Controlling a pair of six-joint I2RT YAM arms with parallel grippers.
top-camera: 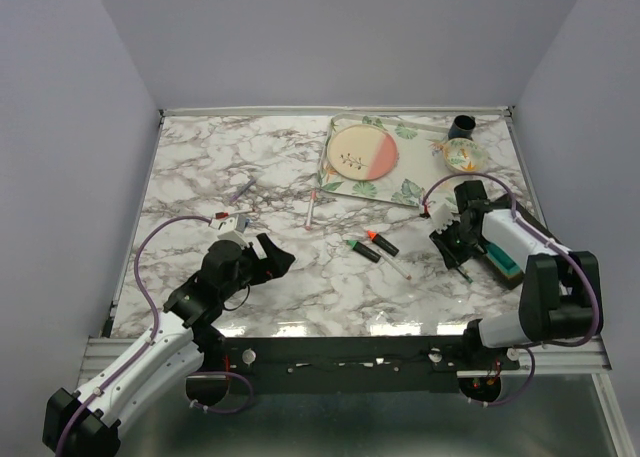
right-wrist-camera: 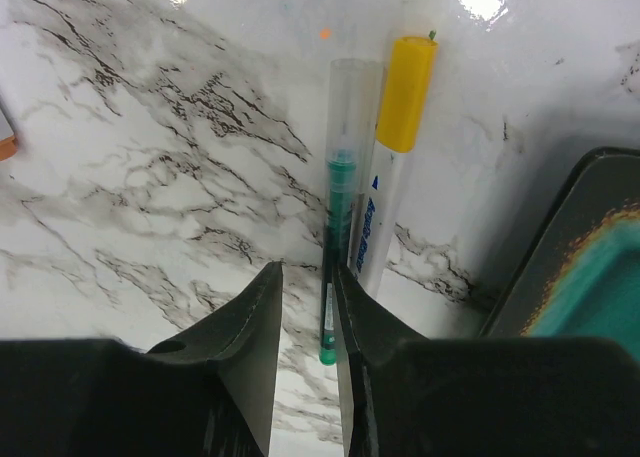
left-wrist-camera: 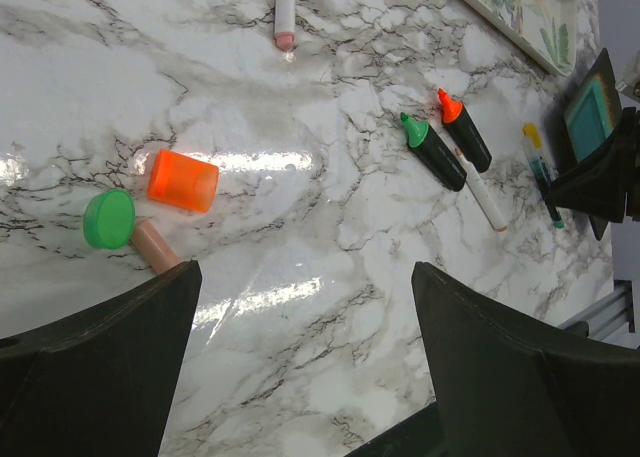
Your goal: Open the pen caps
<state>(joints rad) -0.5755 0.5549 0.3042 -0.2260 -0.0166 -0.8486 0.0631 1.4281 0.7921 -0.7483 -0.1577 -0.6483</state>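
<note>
An orange cap point(left-wrist-camera: 183, 180), a green cap point(left-wrist-camera: 108, 218) and a pink cap point(left-wrist-camera: 157, 245) lie loose on the marble at left. Two black highlighters, one green-tipped point(left-wrist-camera: 433, 150) and one orange-tipped point(left-wrist-camera: 464, 130), lie side by side mid-table point(top-camera: 372, 245), with a thin white pen point(left-wrist-camera: 485, 199) beside them. My left gripper point(left-wrist-camera: 305, 367) is wide open and empty above bare marble point(top-camera: 272, 259). My right gripper point(right-wrist-camera: 305, 277) has its jaws narrowly apart around the end of a thin green pen point(right-wrist-camera: 338, 187) with a clear cap. A white marker with a yellow cap point(right-wrist-camera: 405, 92) lies beside it.
A pink-tipped pen point(top-camera: 312, 209) and a purple pen point(top-camera: 243, 189) lie further back. A floral mat point(top-camera: 405, 192) with a plate point(top-camera: 362, 154), a black cup point(top-camera: 462, 127) and a glass bowl point(top-camera: 465, 157) sit at the back right. A dark tray point(right-wrist-camera: 560, 227) with a teal block stands right of my right gripper point(top-camera: 455, 252).
</note>
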